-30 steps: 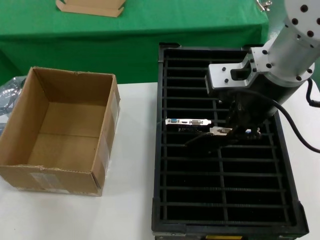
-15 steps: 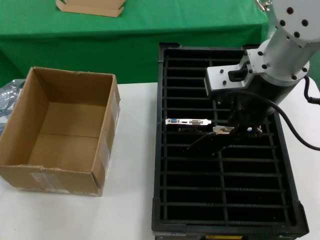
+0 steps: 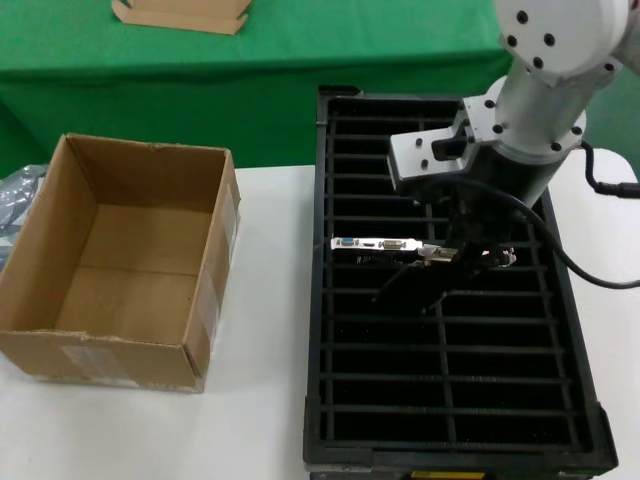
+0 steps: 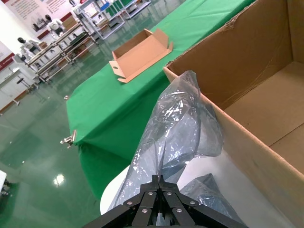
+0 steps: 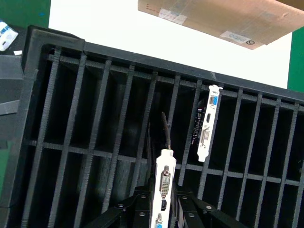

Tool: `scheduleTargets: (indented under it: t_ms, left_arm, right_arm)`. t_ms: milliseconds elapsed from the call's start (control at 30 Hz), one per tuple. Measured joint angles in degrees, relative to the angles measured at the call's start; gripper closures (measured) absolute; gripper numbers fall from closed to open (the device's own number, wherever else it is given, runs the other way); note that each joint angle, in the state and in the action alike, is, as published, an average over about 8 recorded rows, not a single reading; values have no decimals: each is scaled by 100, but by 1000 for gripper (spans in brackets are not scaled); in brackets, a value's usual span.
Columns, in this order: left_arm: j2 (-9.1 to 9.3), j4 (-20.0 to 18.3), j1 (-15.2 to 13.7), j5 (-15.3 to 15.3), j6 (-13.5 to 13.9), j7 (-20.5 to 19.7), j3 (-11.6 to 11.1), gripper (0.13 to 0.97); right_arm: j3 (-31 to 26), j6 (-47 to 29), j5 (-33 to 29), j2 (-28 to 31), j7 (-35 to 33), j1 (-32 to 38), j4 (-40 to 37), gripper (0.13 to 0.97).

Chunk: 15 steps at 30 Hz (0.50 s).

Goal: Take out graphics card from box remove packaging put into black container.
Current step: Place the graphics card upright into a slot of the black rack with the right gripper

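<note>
Nearly finished, by the look of it: in the head view the box [image 3: 120, 265] stands empty on the table [image 3: 250, 420], one card [image 3: 378, 243] already slotted in the tray [image 3: 450, 330], the right tool [image 3: 440, 268] above it. In the left wrist view the left tool [image 4: 160, 187] pinches the empty bag [image 4: 178, 137] beside the box. In the right wrist view the right tool grips a second card [image 5: 163, 187] by its bracket above a slot, not yet lowered in.
</note>
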Motion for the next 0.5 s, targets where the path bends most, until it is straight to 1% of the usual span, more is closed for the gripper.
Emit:
scheduleTargets:
  t_ms: [233,500]
  left_arm:
    - [-20,-1,13,-16,1,-3,-2,958]
    - [-25,-2,8,-22,7,-7,6,958]
  right_arm:
    - [0,0,-84,-155,-99,16,-206,880]
    - [0,0,-100,-235,-88,29,-292,790]
